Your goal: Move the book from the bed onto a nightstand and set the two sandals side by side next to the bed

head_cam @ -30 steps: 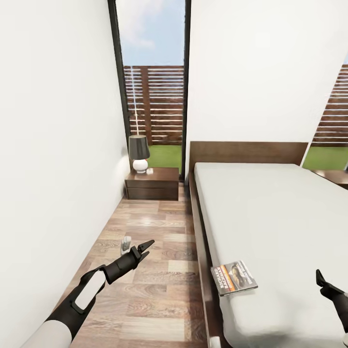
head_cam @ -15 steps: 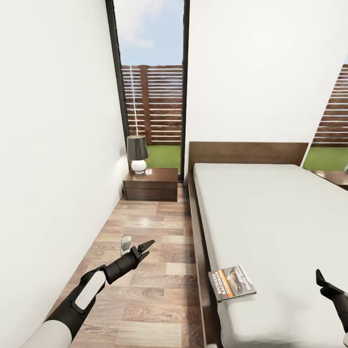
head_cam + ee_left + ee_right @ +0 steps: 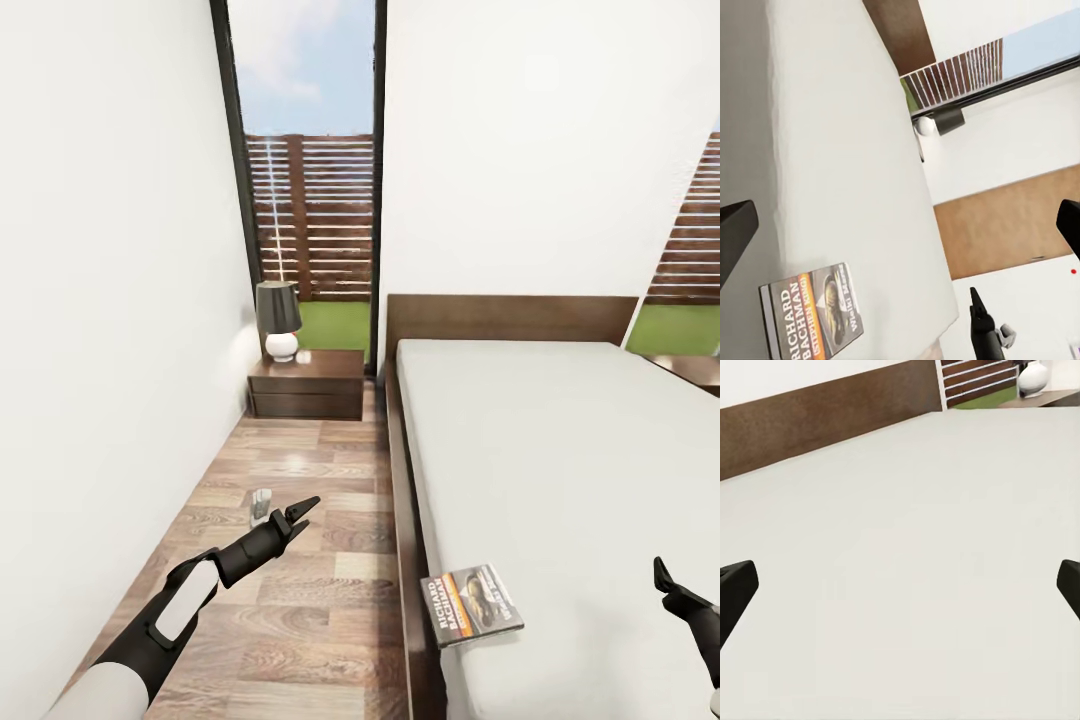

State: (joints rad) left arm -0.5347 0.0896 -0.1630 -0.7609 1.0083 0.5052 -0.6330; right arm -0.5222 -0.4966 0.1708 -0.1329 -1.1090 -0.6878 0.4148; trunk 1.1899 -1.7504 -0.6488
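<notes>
the book point(image 3: 474, 605) lies flat near the mattress edge of the bed point(image 3: 560, 450), lower centre of the head view. the nightstand point(image 3: 306, 385) with its lamp point(image 3: 279, 318) stands at centre left, beyond the wood floor point(image 3: 300, 600). the left gripper point(image 3: 298, 513) hangs over the floor with fingers parted, holding nothing; the right gripper point(image 3: 664, 588) shows at the lower right edge, its tips wide apart in the wrist view. the step looks like approaching the book; next, a gripper must reach it and close on its thin edge. no sandals are visible here.

"RICHARD BACHMAN" on book point(image 3: 811, 309) cover
</notes>
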